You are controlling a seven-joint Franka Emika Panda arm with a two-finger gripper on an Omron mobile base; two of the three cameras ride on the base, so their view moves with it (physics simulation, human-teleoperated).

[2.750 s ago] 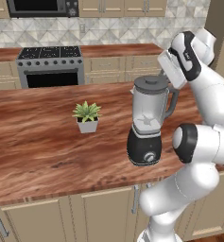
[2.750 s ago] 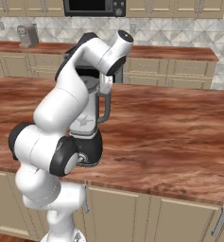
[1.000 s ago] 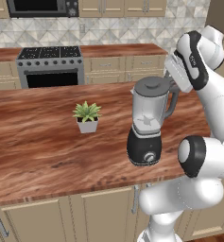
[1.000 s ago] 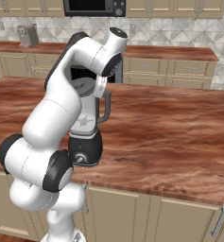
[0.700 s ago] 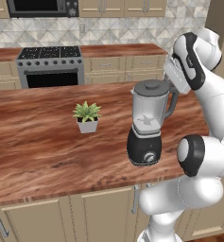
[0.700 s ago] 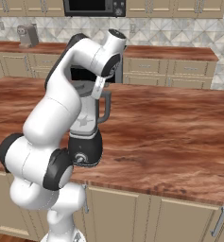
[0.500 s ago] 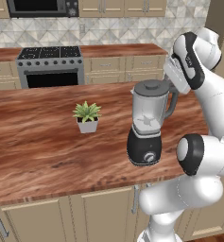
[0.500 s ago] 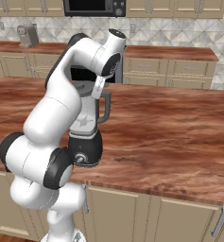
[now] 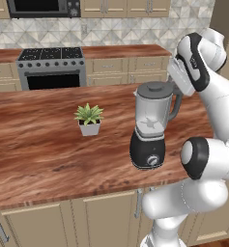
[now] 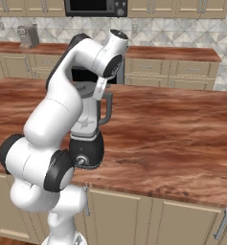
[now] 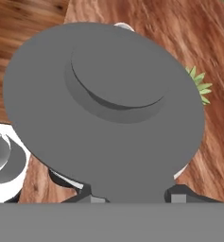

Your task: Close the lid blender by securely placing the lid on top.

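Grey lid (image 11: 104,108) caps the blender (image 9: 150,126); narrow pincer (image 11: 132,196) holds the lid's edge.

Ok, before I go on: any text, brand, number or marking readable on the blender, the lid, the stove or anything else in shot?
None.
The blender: its silver dial bears no legible marks.
The lid: plain grey, no lettering.
The stove and microwave: any panel marks are too small to read.
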